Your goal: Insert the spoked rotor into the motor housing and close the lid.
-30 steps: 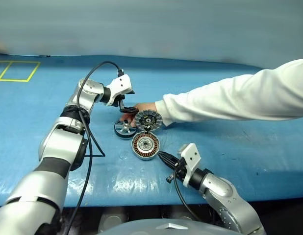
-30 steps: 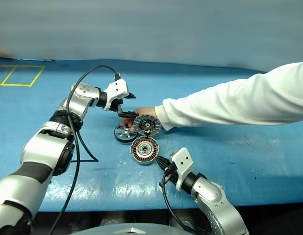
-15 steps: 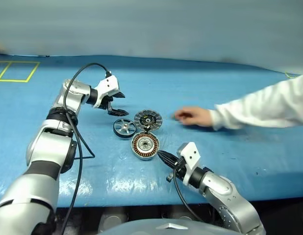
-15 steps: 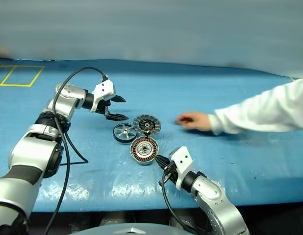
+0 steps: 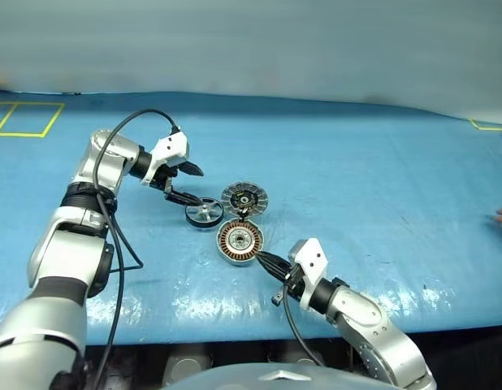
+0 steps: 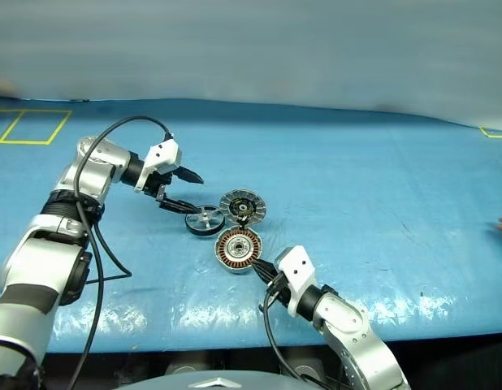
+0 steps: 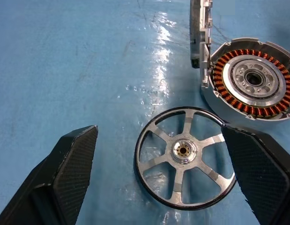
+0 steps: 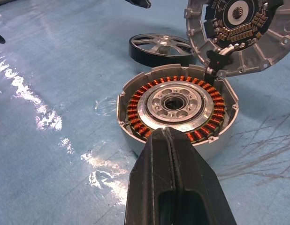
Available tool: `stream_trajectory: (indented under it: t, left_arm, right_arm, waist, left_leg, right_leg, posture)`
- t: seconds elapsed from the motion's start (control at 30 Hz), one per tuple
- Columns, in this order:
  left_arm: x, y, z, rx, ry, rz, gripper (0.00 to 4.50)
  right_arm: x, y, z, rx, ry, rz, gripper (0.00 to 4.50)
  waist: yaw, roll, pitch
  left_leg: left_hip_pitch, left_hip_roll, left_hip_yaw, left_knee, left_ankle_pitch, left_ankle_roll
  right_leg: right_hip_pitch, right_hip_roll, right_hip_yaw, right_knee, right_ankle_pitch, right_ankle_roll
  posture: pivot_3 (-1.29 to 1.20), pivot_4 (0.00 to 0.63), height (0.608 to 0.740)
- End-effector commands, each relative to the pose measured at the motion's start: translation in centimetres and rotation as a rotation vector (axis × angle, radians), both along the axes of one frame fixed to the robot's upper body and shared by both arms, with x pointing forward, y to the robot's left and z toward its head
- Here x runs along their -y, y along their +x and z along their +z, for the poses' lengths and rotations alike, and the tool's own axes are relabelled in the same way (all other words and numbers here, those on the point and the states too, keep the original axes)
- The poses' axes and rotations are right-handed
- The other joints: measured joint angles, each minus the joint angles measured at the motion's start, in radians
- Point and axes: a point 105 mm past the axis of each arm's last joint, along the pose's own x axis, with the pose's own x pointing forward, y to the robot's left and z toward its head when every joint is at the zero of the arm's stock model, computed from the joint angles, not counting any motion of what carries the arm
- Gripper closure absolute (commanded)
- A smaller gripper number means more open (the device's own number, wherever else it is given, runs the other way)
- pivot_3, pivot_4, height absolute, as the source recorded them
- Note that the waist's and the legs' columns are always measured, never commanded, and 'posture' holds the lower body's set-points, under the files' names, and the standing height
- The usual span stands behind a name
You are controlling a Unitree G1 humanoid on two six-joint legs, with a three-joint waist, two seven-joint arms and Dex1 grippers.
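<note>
Motor housing (image 5: pixel 240 241): uncovered on blue surface (image 5: pixel 381 179), right tool (image 8: pixel 175 187) pressed together beside it. Spoked rotor (image 7: pixel 185 163): flanked, ungripped, by wide-apart left tool (image 7: pixel 168 164).

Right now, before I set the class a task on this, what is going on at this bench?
A two-armed robot is assembling a small motor on a blue table. Its left pincer is open beside the spoked rotor, which lies flat, not gripped. The motor housing sits open and empty, copper windings showing, its lid tipped up behind it. The right pincer is shut, its tips at the housing's near rim. Nothing is inserted yet.
</note>
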Motion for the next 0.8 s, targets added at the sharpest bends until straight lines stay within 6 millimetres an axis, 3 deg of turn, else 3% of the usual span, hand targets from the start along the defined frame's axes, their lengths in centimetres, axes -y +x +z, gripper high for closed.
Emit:
stream_trajectory:
  t: [0.03,0.3,0.47,0.53,0.8]
  left_arm:
    - [0.1,-0.4,0.7,0.013,0.023,-0.027,0.00]
    - [0.2,-0.3,-0.5,0.008,0.050,0.023,0.00]
    - [0.7,-0.2,-0.6,0.004,0.049,0.007,0.00]
    - [0.9,-0.1,-0.5,0.018,0.055,-0.001,0.36]
    - [0.9,-0.1,-0.2,0.040,0.082,-0.051,0.36]
  right_arm:
    - [-0.3,-0.1,0.6,0.035,0.014,0.013,4.48]
    - [-0.5,0.0,0.7,0.032,0.022,0.024,4.48]
    - [-0.5,0.0,0.6,0.030,0.020,0.024,4.48]
    - [-0.4,0.0,0.6,0.028,0.020,0.016,4.50]
    - [-0.3,-0.1,0.5,0.021,0.027,-0.003,4.50]
  waist:
    - [0.001,0.000,0.000]
    - [0.002,0.000,0.000]
    - [0.002,0.000,0.000]
    - [0.002,0.000,0.000]
    - [0.002,0.000,0.000]
  left_leg:
    - [0.000,0.000,0.000,0.000,0.000,0.000]
    - [0.000,0.000,0.000,0.000,0.000,0.000]
    - [0.000,0.000,0.000,0.000,0.000,0.000]
    - [0.000,0.000,0.000,0.000,0.000,0.000]
    - [0.000,0.000,0.000,0.000,0.000,0.000]
  right_leg:
    - [0.000,0.000,0.000,0.000,0.000,0.000]
    - [0.000,0.000,0.000,0.000,0.000,0.000]
    - [0.000,0.000,0.000,0.000,0.000,0.000]
    - [0.000,0.000,0.000,0.000,0.000,0.000]
    - [0.000,0.000,0.000,0.000,0.000,0.000]
  posture:
    - [0.00,0.150,0.740]
    - [0.00,0.150,0.740]
    - [0.00,0.150,0.740]
    - [0.00,0.150,0.740]
    - [0.00,0.150,0.740]
